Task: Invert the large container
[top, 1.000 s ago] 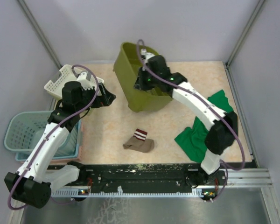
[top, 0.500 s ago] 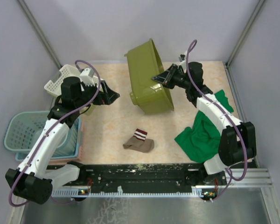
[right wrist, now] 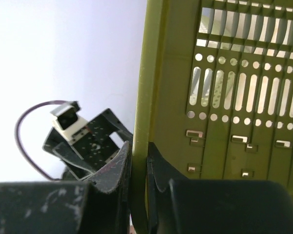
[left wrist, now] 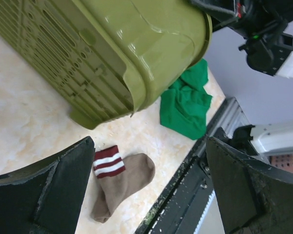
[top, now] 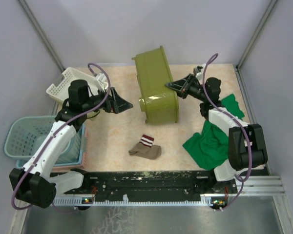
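Note:
The large container (top: 156,83) is an olive-green plastic tub, tipped over onto its side at the back middle of the table. My right gripper (top: 174,87) is shut on its rim from the right. The right wrist view shows both fingers pinching the rim (right wrist: 139,161), with the slotted wall (right wrist: 229,97) beside them. My left gripper (top: 125,104) hangs open just left of the tub, apart from it. In the left wrist view the ribbed tub (left wrist: 112,48) fills the top, and nothing lies between the open jaws of the left gripper (left wrist: 150,141).
A brown sock (top: 145,147) with striped cuff lies in front of the tub. A green cloth (top: 210,139) lies at the right. A white basket (top: 63,83) and a teal basket (top: 27,139) stand at the left. Walls close in the back and sides.
My right arm has swung right and rolled the tub further over. The left gripper has moved right, toward the tub, and stayed open.

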Controlling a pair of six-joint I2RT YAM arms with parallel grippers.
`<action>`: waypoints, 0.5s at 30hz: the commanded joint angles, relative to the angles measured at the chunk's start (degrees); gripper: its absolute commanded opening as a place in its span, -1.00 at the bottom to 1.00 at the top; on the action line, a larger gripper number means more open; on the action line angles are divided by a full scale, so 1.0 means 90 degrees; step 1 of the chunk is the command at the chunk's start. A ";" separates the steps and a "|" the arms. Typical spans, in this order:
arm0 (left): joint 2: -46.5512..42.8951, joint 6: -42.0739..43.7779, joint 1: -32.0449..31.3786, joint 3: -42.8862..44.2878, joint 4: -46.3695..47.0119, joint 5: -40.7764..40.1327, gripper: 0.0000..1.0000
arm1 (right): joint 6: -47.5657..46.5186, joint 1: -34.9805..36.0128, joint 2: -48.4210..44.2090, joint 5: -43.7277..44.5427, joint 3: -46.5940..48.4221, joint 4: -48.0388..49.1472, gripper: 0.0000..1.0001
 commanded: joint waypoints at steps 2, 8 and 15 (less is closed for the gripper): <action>0.0114 -0.0645 0.0029 -0.0565 0.0922 0.1054 0.99 | 0.1023 -0.0324 0.0313 -0.0384 -0.0434 0.2529 -1.00; 0.0135 -0.2056 -0.0034 -0.1853 0.3006 0.1423 0.99 | 0.1626 -0.0545 0.0708 -0.0699 -0.0608 0.3379 -1.00; 0.0152 -0.1969 -0.0104 -0.1640 0.3102 0.1499 0.99 | 0.2678 -0.0695 0.1433 -0.0958 -0.0685 0.4852 -1.00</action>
